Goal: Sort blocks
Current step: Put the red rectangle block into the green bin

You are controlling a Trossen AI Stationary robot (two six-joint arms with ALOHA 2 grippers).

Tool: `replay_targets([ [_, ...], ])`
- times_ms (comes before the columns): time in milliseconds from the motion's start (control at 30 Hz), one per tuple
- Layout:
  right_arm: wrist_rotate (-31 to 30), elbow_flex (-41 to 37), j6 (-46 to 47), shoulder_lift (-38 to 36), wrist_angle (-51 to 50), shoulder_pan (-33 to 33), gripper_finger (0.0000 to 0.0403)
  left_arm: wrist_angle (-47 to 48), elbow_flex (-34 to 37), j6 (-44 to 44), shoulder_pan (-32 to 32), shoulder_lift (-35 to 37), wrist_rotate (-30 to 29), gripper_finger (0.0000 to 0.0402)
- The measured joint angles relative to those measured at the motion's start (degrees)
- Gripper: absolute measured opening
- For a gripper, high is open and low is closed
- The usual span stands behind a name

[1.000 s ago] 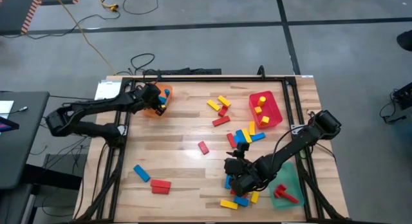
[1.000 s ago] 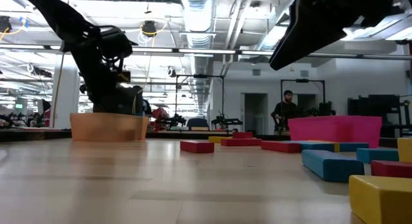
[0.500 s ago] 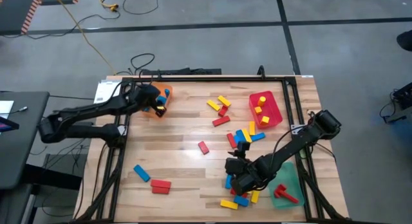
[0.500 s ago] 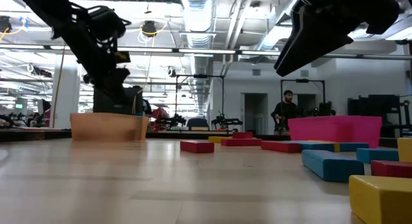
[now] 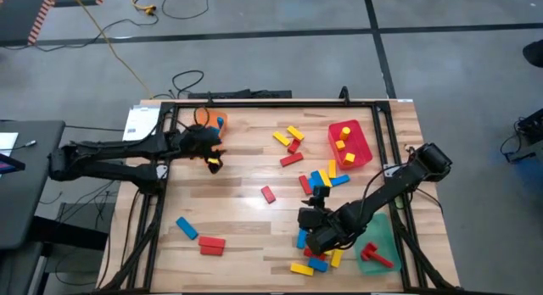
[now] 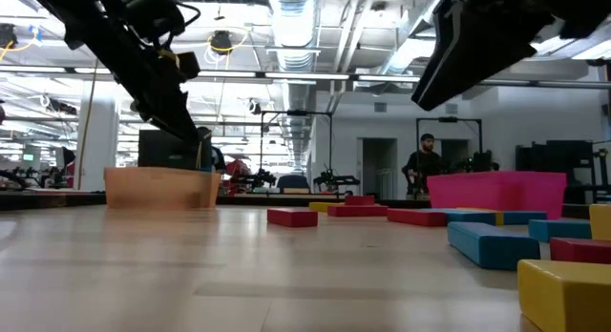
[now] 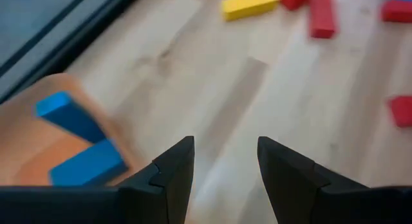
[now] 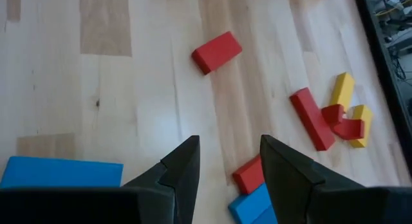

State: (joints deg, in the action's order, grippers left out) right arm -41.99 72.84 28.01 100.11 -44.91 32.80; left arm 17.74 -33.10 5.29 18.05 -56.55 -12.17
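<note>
Small oblong blocks in solid red, yellow and blue lie flat, scattered over the table: a red and yellow cluster (image 5: 291,144) at far centre, one red block (image 5: 268,194) alone mid-table, a blue block (image 5: 187,228) beside two red ones (image 5: 211,245) near left, and a mixed pile (image 5: 321,180) right of centre.
</note>
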Motion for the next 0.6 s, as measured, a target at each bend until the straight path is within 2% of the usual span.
replay_targets([
  [300, -0.8, 0.0, -0.8, -5.8, 0.2, -0.3, 0.0175, -0.3, 0.0, 2.5, -11.6, 0.0, 0.0, 0.0167],
  [600, 9.0, 0.0, -1.8, -6.5, 0.5, -0.2, 0.0175, -4.5, 0.0, 3.1, -21.7, 0.0, -0.1, 0.0167],
])
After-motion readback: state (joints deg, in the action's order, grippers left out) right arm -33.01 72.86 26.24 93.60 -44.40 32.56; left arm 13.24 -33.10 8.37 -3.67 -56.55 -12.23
